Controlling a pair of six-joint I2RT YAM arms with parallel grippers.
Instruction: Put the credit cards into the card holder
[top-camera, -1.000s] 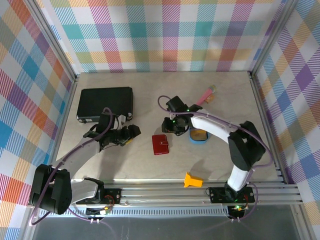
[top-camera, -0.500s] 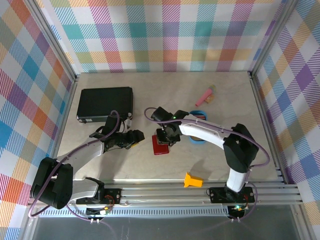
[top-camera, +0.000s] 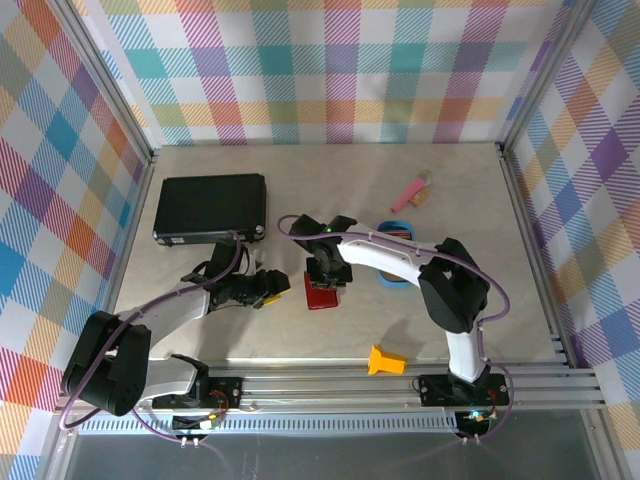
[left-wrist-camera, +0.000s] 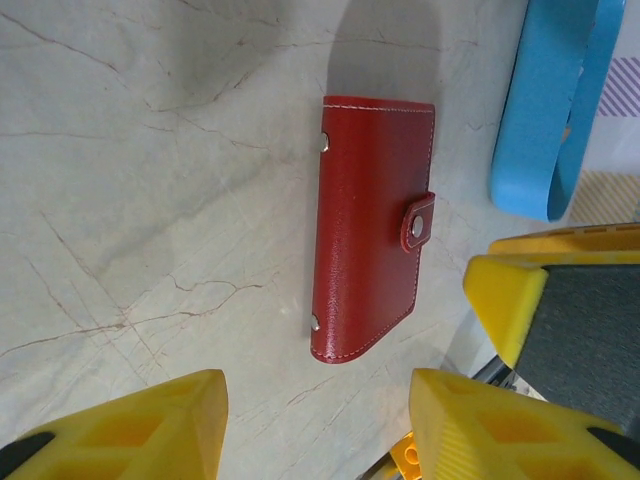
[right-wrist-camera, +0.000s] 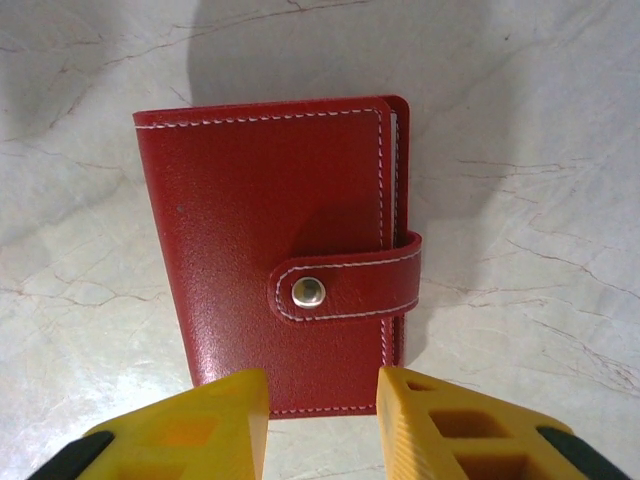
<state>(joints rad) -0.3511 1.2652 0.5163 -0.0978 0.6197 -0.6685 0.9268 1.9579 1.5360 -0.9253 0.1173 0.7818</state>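
The card holder (right-wrist-camera: 290, 250) lies flat on the table (top-camera: 300, 180), near the middle and a little toward the near edge. It is closed, with its tab snapped over the long edge by a metal stud. The right gripper (right-wrist-camera: 322, 420) hangs directly over it and points down at the edge closest to its camera. Its yellow fingers (right-wrist-camera: 190, 430) stand narrow, with only a slim gap between them and nothing in that gap. Whether the fingertips touch the leather I cannot tell. From above, the right gripper (top-camera: 325, 278) covers the far part of the card holder (top-camera: 322, 297), leaving the near part showing. The left gripper (top-camera: 272, 287) sits low just beside it on the left, apart from it. In its own view the left gripper (left-wrist-camera: 310, 430) has its fingers (left-wrist-camera: 130, 425) moderately wide and empty, aimed at the card holder (left-wrist-camera: 370, 225), with one finger of the right gripper showing at the right edge. Just to the right of the card holder is a blue tray (left-wrist-camera: 550, 100), partly under the right arm. Inside its rim a reddish striped piece and a tan piece show, cards (left-wrist-camera: 622, 100) by the look of them. Farther out, a black case (top-camera: 210, 207) lies at the far left, a pink thing (top-camera: 410, 190) at the far right, and an orange piece (top-camera: 385, 360) by the near edge.
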